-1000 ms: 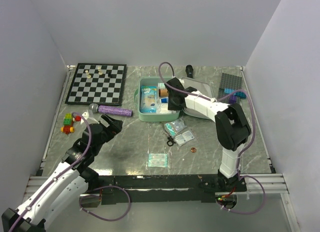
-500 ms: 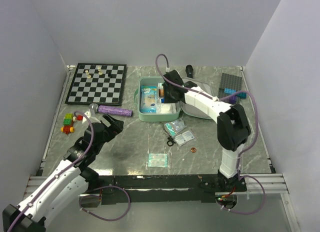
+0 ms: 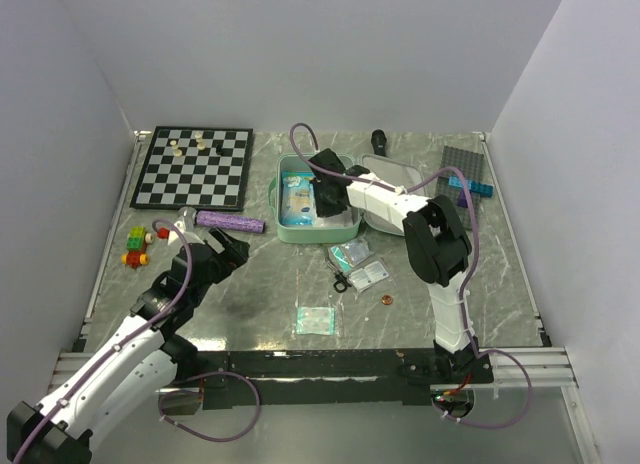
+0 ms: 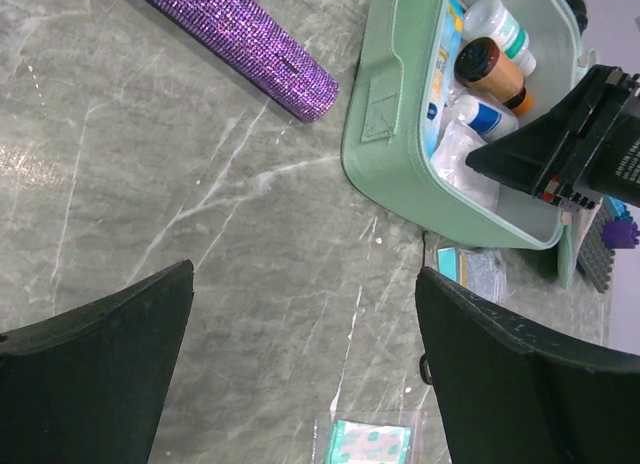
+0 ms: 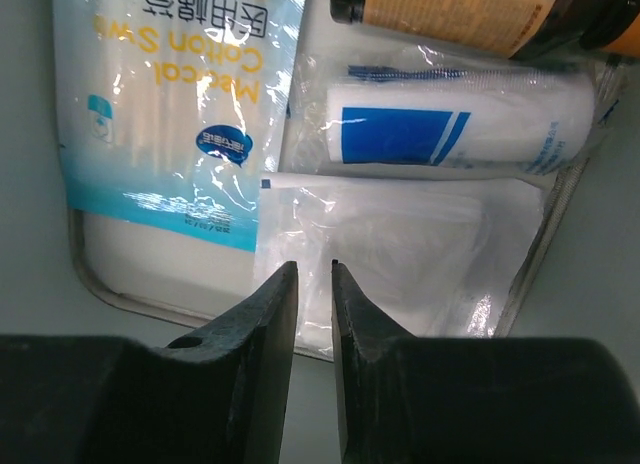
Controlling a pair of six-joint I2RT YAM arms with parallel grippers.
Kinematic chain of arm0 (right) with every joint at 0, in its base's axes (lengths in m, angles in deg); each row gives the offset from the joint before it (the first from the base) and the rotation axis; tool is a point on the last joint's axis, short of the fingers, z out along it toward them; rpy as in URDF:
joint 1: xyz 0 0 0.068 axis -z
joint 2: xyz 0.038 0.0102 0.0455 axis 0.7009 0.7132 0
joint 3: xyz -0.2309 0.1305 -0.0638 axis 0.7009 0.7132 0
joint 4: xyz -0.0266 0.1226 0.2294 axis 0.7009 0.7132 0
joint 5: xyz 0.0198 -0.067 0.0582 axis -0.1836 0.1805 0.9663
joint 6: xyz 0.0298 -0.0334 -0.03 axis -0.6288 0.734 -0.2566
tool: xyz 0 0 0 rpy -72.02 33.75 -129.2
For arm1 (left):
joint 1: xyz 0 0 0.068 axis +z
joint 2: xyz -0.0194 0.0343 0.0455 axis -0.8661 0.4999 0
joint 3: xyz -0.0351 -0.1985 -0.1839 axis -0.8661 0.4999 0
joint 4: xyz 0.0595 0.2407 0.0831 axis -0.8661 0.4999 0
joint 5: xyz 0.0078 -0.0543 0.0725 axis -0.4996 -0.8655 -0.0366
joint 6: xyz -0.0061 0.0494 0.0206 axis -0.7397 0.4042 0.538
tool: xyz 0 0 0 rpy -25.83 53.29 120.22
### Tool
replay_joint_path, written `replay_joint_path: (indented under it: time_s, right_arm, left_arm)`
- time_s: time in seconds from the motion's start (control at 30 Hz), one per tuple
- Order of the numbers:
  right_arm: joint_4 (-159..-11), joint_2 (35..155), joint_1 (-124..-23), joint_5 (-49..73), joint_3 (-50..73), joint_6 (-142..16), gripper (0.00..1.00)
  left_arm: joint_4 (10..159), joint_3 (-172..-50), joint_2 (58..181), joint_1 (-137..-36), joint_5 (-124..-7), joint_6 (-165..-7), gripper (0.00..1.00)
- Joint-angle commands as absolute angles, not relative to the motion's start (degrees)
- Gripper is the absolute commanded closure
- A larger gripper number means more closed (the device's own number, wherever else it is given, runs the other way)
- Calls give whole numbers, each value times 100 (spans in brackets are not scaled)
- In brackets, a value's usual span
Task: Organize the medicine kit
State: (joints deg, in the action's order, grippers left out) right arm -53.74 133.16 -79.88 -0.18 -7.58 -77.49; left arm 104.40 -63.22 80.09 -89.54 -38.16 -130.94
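The medicine kit (image 3: 281,187) lies open at mid-table, a mint-green case (image 4: 390,134) with its lid (image 3: 398,172) folded out to the right. Inside are a cotton pack (image 5: 170,104), a wrapped bandage roll (image 5: 460,124), a brown bottle (image 5: 450,9) and a clear plastic bag (image 5: 400,254). My right gripper (image 3: 322,196) hangs inside the case just above the clear bag, its jaws (image 5: 314,266) a narrow gap apart with nothing between them. My left gripper (image 3: 215,246) hovers wide open (image 4: 305,274) over bare table left of the case.
Loose packets (image 3: 350,252) (image 3: 368,274), small scissors (image 3: 340,280) and a coin (image 3: 385,299) lie in front of the case. A teal packet (image 3: 318,320) lies nearer. A purple tube (image 3: 230,221), chessboard (image 3: 195,167), toy bricks (image 3: 137,246) and grey baseplate (image 3: 462,169) surround them.
My right gripper has swung leftward across the case, from its right side to over the middle. The left arm has barely shifted.
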Motion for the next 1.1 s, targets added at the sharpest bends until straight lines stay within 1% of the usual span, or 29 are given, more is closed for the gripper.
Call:
replay_joint_path:
  time_s: [0.0,0.3,0.43,0.57,0.67,0.77,0.87,0.93,1.07]
  right_arm:
    - [-5181,13361,-7975,-184,-668,-7744,73]
    - [-4978,13185,-7948,-474,-282,-7779,73]
    - [-5145,12913,-7948,-510,-27,-7727,73]
    - [-5206,12518,-7957,-474,-53,-7665,73]
    - [-5320,12026,-8018,-501,-123,-7604,70]
    - [-5382,11569,-8106,-588,-219,-7551,63]
    - [-5251,11182,-8273,-807,-237,-7428,60]
    - [-5180,10858,-8457,-1088,-19,-7332,60]
    - [-5295,10075,-8870,-1423,1070,-7322,60]
  left_arm:
    - [10253,-6451,8123,-8945,-3906,-13048,4]
    - [10288,-6398,8053,-8945,-3897,-13066,4]
    - [10271,-6398,8044,-8945,-3923,-13074,4]
    - [10349,-6459,8062,-8945,-3879,-13057,4]
    - [10411,-6503,8036,-8945,-3862,-13048,4]
    - [10402,-6503,7930,-8945,-3879,-13083,4]
    - [10376,-6460,7825,-8945,-3914,-13127,4]
    - [10402,-6460,7798,-8936,-3941,-13145,4]
    - [10429,-6398,7763,-8945,-3976,-13215,4]
